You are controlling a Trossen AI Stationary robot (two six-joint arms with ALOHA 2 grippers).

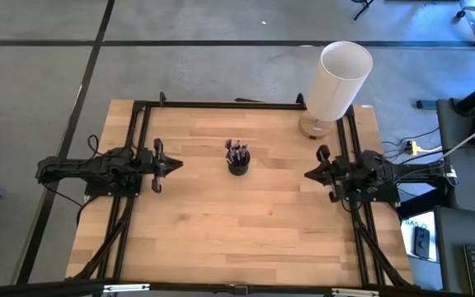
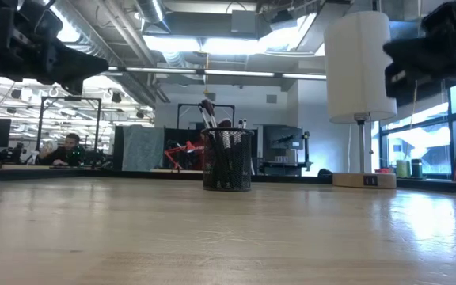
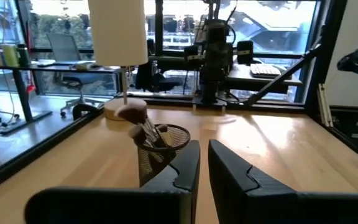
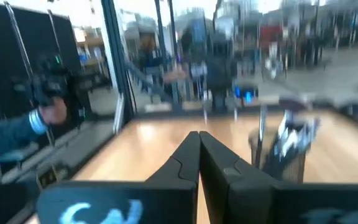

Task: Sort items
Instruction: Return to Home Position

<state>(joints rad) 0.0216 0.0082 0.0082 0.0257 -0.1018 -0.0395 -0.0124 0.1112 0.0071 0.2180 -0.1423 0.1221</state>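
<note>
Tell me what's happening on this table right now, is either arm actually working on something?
Neither arm is handling anything. The makeup brushes stand bunched in a black mesh cup near the middle of the wooden table, none taken out. The left gripper sits off to the cup's left and the right gripper to its right, both empty, fingers nearly closed, pointing toward the cup. A white lamp stands at the far right corner.

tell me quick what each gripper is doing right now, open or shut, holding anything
Left gripper: nearly shut, a thin gap between the fingers, holding nothing, left of the cup.
Right gripper: shut, holding nothing, right of the cup.
</note>
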